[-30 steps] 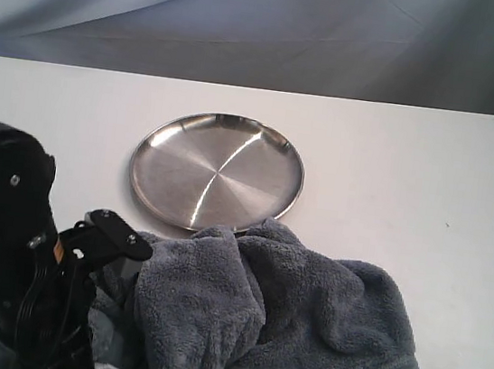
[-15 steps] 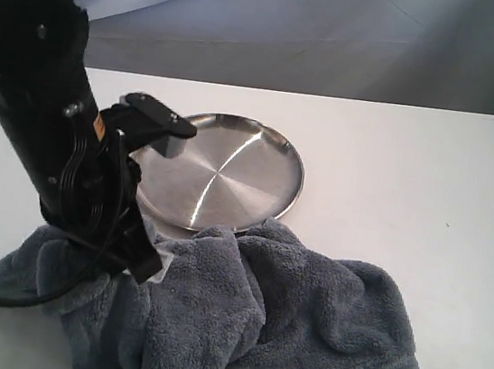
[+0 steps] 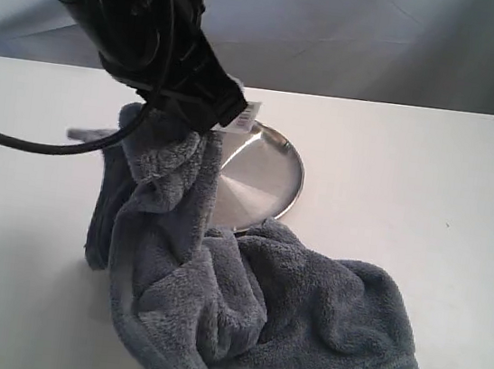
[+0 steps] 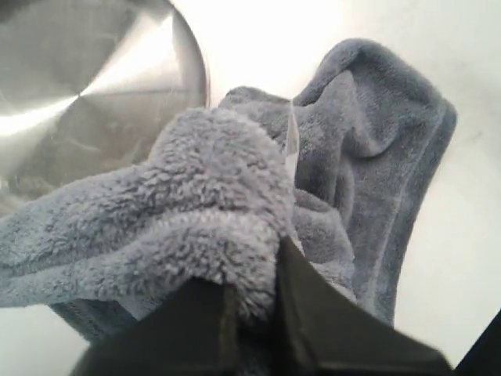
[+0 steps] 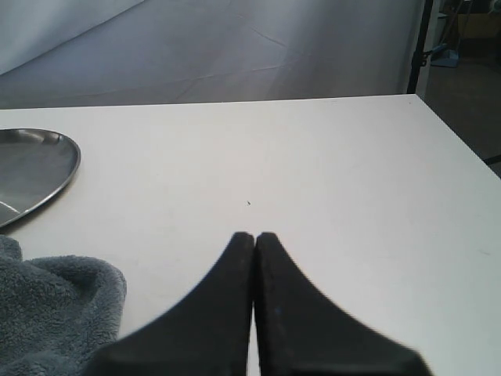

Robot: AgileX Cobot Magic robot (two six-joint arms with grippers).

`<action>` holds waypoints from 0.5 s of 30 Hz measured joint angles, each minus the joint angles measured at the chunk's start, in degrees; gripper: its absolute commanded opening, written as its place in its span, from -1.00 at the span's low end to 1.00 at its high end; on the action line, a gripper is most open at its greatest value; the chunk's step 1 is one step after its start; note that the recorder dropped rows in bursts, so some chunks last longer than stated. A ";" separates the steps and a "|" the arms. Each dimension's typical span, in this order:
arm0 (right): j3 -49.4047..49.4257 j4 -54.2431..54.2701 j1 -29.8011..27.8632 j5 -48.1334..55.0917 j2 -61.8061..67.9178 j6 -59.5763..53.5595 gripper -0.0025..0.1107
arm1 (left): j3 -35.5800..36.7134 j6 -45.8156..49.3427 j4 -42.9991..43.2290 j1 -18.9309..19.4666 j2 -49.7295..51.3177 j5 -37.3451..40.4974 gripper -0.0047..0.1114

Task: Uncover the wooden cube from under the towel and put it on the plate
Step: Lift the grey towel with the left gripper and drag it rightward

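My left gripper (image 3: 224, 113) (image 4: 254, 274) is shut on a corner of the grey-blue towel (image 3: 239, 311) (image 4: 196, 188) and holds it high over the near edge of the plate. From that corner the cloth hangs down in a long fold, and its other half lies bunched on the table. Behind the raised fold sits the round steel plate (image 3: 262, 173) (image 4: 70, 94) (image 5: 31, 168), partly covered by it. No wooden cube shows in any view. My right gripper (image 5: 254, 236) is shut with nothing in it, above bare table to the right of the towel; the exterior view does not show it.
A white care label (image 3: 245, 114) sticks out of the held corner. The white table (image 3: 428, 190) runs to a grey backdrop curtain (image 3: 358, 35) behind. Its right edge (image 5: 458, 141) shows in the right wrist view.
My left arm has risen and moved toward the plate, pulling the towel's left corner up off the table. The left part of the cloth now hangs in the air instead of lying flat.
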 measured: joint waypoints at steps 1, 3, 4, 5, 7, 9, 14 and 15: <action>0.00 0.00 0.00 0.00 0.00 0.00 -0.90 | -0.99 0.00 0.00 -1.31 0.00 -1.01 -0.92; 0.00 0.00 0.00 0.00 0.00 0.00 -0.90 | -2.16 0.00 0.11 -3.10 0.00 -2.78 -0.92; 0.00 0.00 0.00 0.00 0.00 0.00 -0.90 | -2.51 0.00 0.11 -3.72 0.00 -3.50 -0.92; 0.00 0.00 0.00 0.00 0.00 0.00 -0.90 | -3.00 0.00 0.11 -4.39 0.00 -4.55 -0.92; 0.00 0.00 0.00 0.00 0.00 0.00 -0.90 | -3.84 0.00 0.24 -5.31 0.00 -6.63 -0.92; 0.00 0.00 0.00 0.00 0.00 0.00 -0.90 | -4.14 0.00 0.32 -6.01 0.00 -9.59 -0.92; 0.00 0.00 0.00 0.00 0.00 0.00 -0.90 | -4.40 0.00 0.48 -6.51 0.14 -17.22 -0.92; 0.00 0.00 0.00 0.00 0.00 0.00 -0.90 | -4.40 0.00 0.48 -6.51 0.14 -18.95 -0.92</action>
